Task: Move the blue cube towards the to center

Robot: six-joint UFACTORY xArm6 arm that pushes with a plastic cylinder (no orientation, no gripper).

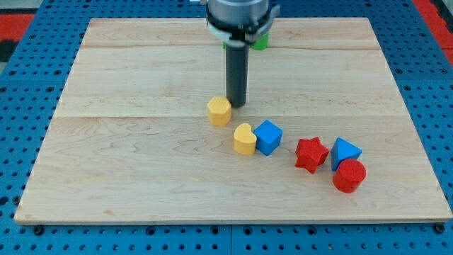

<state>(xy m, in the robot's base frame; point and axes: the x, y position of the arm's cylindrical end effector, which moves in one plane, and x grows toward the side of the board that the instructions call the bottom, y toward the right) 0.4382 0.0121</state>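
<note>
A: What is crowding the blue cube (268, 137)?
B: A yellow heart block (244, 139) is touching its left side; my tip (236, 105) and a yellow hexagon block (219, 111) are standing just above-left.
A: Its right?
B: Lying open up to the red star block (311, 154).

Yellow hexagon (219, 111) and yellow heart (244, 139) sit apart.

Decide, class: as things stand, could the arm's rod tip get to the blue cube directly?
Probably yes. My tip sits just right of the yellow hexagonal block, up-left of the blue cube. The yellow heart-shaped block touches the cube's left side, but the cube's upper edge looks unobstructed from the tip.
</note>
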